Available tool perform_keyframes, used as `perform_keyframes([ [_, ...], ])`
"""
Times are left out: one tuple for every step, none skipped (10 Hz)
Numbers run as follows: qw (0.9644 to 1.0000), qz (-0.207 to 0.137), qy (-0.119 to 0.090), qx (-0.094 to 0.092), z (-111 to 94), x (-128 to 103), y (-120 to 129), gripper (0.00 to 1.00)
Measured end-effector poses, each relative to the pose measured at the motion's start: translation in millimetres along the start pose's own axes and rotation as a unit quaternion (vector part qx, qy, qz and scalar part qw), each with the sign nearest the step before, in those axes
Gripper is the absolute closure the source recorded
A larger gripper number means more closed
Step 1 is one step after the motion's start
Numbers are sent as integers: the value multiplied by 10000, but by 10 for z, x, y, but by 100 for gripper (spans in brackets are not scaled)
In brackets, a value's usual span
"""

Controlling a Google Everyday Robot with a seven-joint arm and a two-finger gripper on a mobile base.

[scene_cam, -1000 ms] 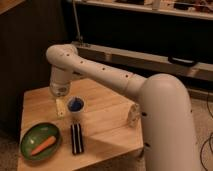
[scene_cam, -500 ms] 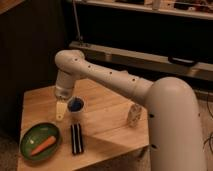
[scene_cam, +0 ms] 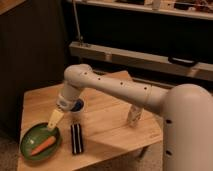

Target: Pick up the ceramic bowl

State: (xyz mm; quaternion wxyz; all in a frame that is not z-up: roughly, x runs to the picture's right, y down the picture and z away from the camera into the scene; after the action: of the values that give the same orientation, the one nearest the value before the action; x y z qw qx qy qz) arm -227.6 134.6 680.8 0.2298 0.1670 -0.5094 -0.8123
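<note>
The ceramic bowl [scene_cam: 32, 140] is a wide, shallow, glossy green dish at the front left of the wooden table [scene_cam: 115, 120], with an orange carrot [scene_cam: 43, 145] lying in it. My gripper [scene_cam: 54, 120] hangs from the white arm [scene_cam: 115, 90] and points down at the bowl's far right rim, well above it. A small white cup with a blue inside [scene_cam: 77, 105] stands right behind the gripper, partly hidden by the wrist.
A black ribbed rectangular object [scene_cam: 76, 138] lies on the table to the right of the bowl. A small pale object [scene_cam: 133, 115] stands further right under the arm. Dark shelving and a metal rail [scene_cam: 130, 55] run behind the table.
The arm has swung down and to the right, bringing the gripper from left of the cup toward the bowl's rim. The bowl and carrot have not moved.
</note>
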Motion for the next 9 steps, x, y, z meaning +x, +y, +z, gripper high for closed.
perform_keyframes([
  [10000, 27, 20, 0, -9, 0, -4, 20],
  [10000, 18, 13, 5, -1, 5, -11, 20],
  [10000, 21, 15, 7, -1, 5, -9, 20],
  [10000, 37, 26, 19, -3, -1, -2, 20],
  [9998, 122, 83, 103, 27, 11, 4, 20],
  [9985, 454, 202, 209, 68, -2, 31, 20],
  [9954, 870, 313, 248, 83, -32, 58, 20],
  [9859, 1597, 437, 254, 94, -76, 86, 20],
  [9778, 2024, 483, 263, 112, -97, 88, 20],
])
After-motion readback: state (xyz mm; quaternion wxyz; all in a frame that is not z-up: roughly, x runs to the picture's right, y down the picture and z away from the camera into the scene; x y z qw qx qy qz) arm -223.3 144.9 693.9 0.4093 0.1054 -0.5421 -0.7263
